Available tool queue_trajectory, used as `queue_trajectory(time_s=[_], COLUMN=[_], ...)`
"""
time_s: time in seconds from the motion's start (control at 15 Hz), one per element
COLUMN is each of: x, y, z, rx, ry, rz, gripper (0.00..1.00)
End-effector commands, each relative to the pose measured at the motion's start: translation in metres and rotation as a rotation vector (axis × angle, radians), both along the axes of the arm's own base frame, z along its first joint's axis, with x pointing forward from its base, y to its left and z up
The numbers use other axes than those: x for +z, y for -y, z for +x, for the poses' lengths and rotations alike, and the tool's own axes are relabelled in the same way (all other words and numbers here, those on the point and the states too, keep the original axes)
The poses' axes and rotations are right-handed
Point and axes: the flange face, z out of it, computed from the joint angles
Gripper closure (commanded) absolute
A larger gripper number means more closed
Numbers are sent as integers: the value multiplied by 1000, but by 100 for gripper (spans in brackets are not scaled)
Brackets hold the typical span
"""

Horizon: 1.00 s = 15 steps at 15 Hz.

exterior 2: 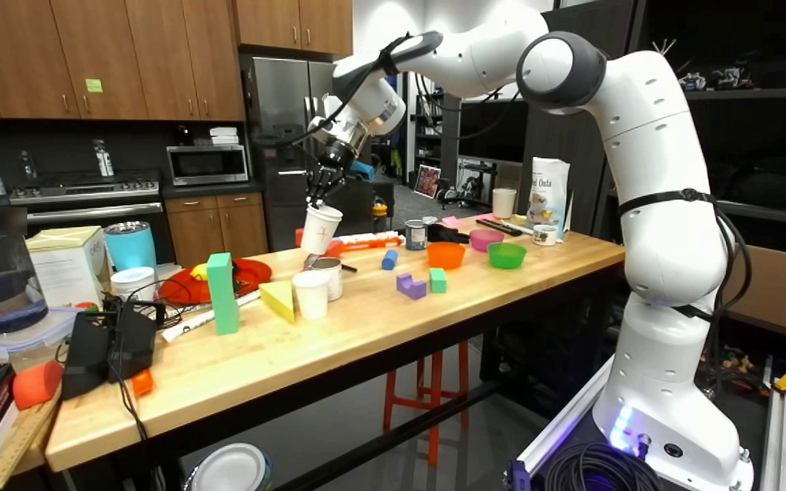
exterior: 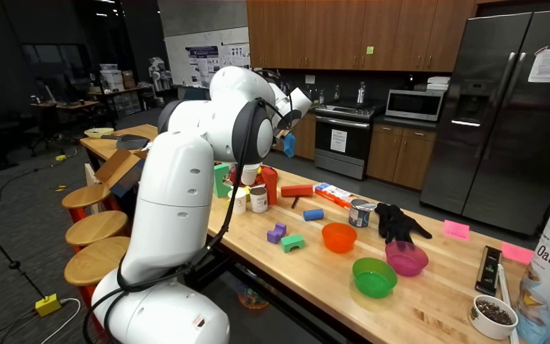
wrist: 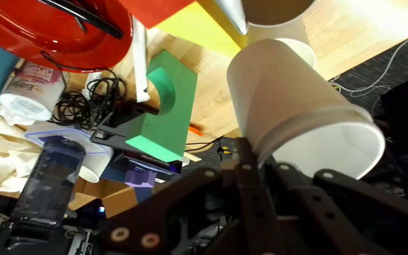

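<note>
Jaws grasping tilted wht cup (exterior 2: 321,230) by rim abv desk (exterior 2: 372,310); room btwn purple block (exterior 2: 411,287) & nr edge.

In an exterior view, left of centre, we find the held cup (exterior 2: 321,230) above the table (exterior 2: 372,307); right, the oats bag (exterior 2: 548,191).

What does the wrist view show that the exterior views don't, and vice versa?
Only in the wrist view: the printed label on the white tub.
Only in both exterior views: orange bowl, green bowl, pink bowl, microwave.
Shared by the wrist view and an exterior view: the claw holding a tilted white cup, yellow wedge, green arched block.
</note>
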Motion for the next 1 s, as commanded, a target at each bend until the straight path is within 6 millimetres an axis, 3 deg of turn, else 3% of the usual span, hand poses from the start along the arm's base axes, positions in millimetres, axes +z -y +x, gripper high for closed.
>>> queue_trajectory(time_s=[0.0, 0.2, 0.47, 0.93], x=[-18, -34, -39, -10], y=[-1, 2, 6, -3], z=[16, 22, 29, 34], rx=[43, 16, -22, 41], ry=[-86, -150, -179, -102], rz=[20, 10, 13, 11], gripper=[99, 99, 99, 99])
